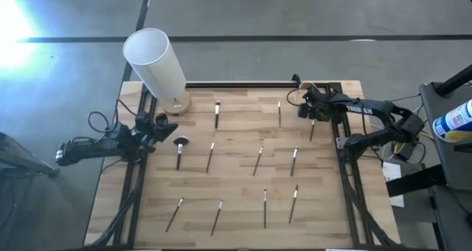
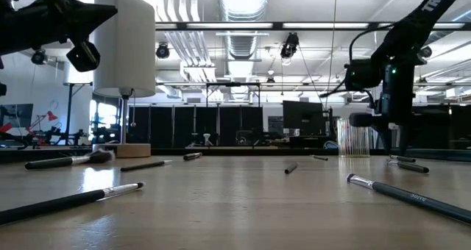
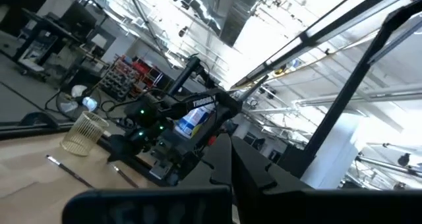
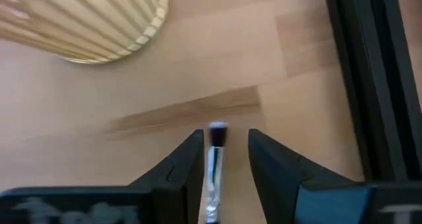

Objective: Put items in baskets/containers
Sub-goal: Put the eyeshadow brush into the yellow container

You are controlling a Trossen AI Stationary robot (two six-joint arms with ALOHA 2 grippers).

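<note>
Several thin brushes with dark ends lie flat on the wooden table [image 1: 236, 207], among them one at the far right [image 1: 312, 130]. My right gripper [image 1: 313, 117] hangs open over that brush, pointing steeply down. In the right wrist view its fingers [image 4: 224, 159] stand on either side of the brush's head end [image 4: 215, 135] without touching it. The small ribbed, yellowish clear cup [image 4: 86, 20] stands on the table just beyond, in the far right corner [image 1: 311, 88]. My left gripper [image 1: 158, 125] waits shut and empty at the table's left edge, raised and tipped upward.
A tall white cylinder [image 1: 155, 59] on a round wooden base [image 1: 178, 103] stands at the far left. A fluffy-headed brush [image 1: 181, 143] lies near my left gripper. Black frame rails [image 1: 343, 162] run along the table's sides. The other brushes are spread over the far, middle and near parts.
</note>
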